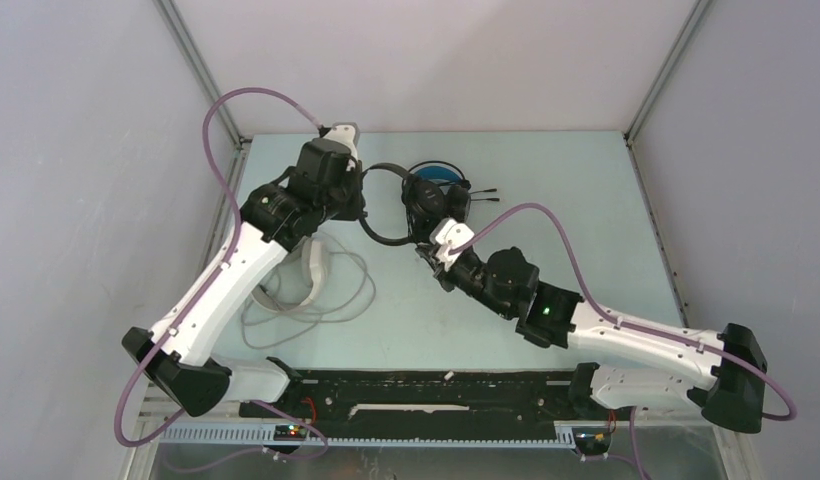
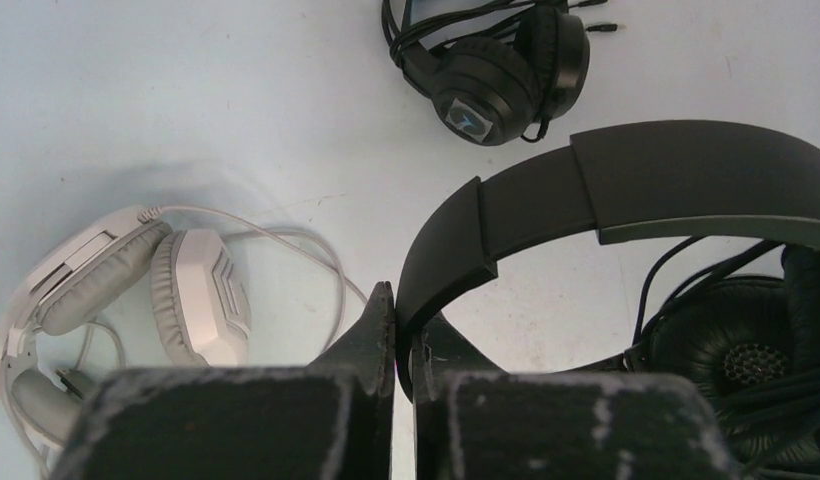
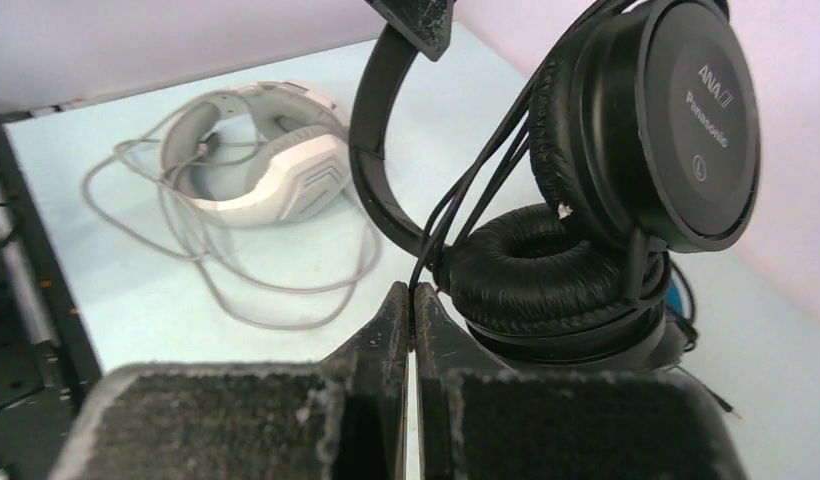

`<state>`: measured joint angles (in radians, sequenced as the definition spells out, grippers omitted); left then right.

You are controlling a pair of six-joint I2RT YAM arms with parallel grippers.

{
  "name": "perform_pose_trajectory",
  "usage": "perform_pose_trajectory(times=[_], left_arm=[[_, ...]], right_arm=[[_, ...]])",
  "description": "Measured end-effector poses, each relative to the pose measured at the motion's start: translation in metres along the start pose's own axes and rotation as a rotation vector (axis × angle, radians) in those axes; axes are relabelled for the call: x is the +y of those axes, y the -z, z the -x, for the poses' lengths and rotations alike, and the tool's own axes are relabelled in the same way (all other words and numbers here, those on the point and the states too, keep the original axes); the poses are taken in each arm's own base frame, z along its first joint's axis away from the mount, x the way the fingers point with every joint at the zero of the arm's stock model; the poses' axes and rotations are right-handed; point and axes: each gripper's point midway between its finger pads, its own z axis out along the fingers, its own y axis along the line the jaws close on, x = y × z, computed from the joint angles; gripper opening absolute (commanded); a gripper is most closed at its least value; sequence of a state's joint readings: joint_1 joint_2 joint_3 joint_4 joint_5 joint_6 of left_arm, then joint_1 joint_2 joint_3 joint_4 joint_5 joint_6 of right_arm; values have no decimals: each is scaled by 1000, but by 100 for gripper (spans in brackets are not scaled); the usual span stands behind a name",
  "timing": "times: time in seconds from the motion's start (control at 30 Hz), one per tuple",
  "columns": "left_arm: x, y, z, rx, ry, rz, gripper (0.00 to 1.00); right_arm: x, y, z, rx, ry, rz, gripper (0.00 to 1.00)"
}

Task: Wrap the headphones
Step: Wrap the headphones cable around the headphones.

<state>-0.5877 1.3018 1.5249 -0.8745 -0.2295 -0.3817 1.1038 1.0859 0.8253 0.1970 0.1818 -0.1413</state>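
The all-black headphones (image 1: 423, 205) are held up at the back middle of the table. My left gripper (image 1: 364, 200) is shut on their headband (image 2: 636, 180). My right gripper (image 1: 431, 250) is shut on their thin black cable (image 3: 466, 200), just below the ear cups (image 3: 676, 130). Loops of cable run across the cups. The black pair with the blue headband (image 1: 436, 172) lies behind them, its cable bundled round it (image 2: 486, 85). The white over-ear pair (image 1: 314, 272) lies under my left arm, its cable loose around it (image 3: 276, 165).
The white cable (image 1: 326, 305) spreads in wide loops across the left middle of the table. A black rail (image 1: 426, 390) runs along the near edge. Grey walls close in the back and sides.
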Motion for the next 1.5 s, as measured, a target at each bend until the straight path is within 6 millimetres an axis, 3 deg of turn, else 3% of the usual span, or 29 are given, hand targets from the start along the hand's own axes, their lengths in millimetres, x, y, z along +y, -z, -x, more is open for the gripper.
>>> perform_pose_trajectory(times=[0.33,0.47,0.77,1.37,1.5], left_arm=[[0,-4,-18,84,-41,-9,0],[2,-5,-19,92,-56,-5,0],[3,-5,-18,88,-55,-4,0],[5,-13,-24,115,-66,15,0],[5,-19,-28,135,-76,22,0]], right_arm=[[4,-11,-25,-33,180,-124,0],[1,-14,-26,-40,222,-192,0],[-1,-13,-23,-51,207,-234,16],[8,20,0,-83,68,-125,25],[13,32,6,-95,-7,-86,36]])
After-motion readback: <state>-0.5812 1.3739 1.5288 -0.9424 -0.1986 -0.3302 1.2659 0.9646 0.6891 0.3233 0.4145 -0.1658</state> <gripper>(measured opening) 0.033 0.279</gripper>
